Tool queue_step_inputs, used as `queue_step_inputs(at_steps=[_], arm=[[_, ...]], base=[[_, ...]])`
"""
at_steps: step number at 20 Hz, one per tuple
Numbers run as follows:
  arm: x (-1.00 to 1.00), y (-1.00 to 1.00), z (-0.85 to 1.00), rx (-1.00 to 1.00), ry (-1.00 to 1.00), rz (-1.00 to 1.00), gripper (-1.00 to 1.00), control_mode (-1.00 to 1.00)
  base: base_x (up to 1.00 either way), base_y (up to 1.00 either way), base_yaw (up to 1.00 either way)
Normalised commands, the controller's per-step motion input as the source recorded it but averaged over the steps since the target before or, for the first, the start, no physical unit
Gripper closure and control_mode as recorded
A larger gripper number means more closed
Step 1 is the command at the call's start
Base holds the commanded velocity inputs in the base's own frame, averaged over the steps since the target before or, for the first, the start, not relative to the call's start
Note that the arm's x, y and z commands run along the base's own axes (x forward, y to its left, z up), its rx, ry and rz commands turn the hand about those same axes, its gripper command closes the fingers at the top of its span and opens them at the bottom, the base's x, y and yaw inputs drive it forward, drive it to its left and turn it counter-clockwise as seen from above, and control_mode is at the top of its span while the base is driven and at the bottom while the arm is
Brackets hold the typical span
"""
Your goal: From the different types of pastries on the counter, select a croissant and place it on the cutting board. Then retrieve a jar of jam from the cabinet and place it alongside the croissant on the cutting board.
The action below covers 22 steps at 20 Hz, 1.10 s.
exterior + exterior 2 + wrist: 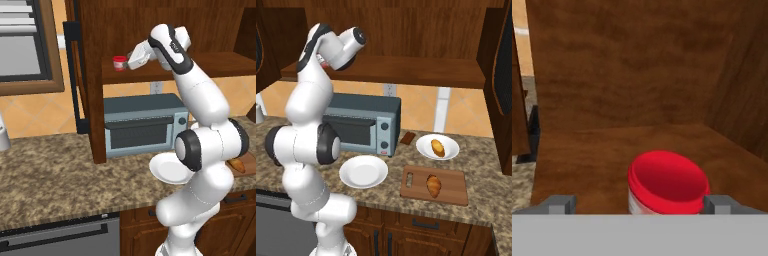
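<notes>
The jar of jam (668,182), red-lidded with a whitish band, stands on the cabinet's plank shelf (602,150). My gripper (639,205) is open around it; the right fingertip (719,204) is close to the jar and the left one stands well apart. From the left base view the gripper (128,62) reaches level into the cabinet (95,30), right at the jar (119,62). On the cutting board (456,192) lies the orange-brown croissant (433,185). The golden-yellow pastry (437,147) rests on a white plate (423,147) behind the board.
A grey toaster oven (145,122) sits on the granite counter (60,170) under the shelf. An empty white plate (363,171) lies in front of it, left of the board. The cabinet's side wall (95,100) and its door with a black handle (75,80) flank the shelf's left end.
</notes>
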Motion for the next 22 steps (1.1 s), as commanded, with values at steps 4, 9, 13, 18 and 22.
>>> queue_step_inputs(at_steps=[4,9,13,18,22], arm=[[0.36,-0.02,-0.14,0.00,0.02,0.00,-1.00,-1.00],[0.28,0.00,-0.01,0.00,0.00,0.00,-1.00,-1.00],[0.26,0.00,0.00,0.00,0.00,0.00,-1.00,-1.00],[0.19,0.11,0.00,0.00,0.00,0.00,-1.00,-1.00],[0.25,0.21,0.00,0.00,0.03,0.00,-1.00,-1.00]], base=[[0.00,0.00,0.00],[0.00,0.00,0.00],[0.00,0.00,0.00],[0.00,0.00,0.00],[0.00,0.00,0.00]])
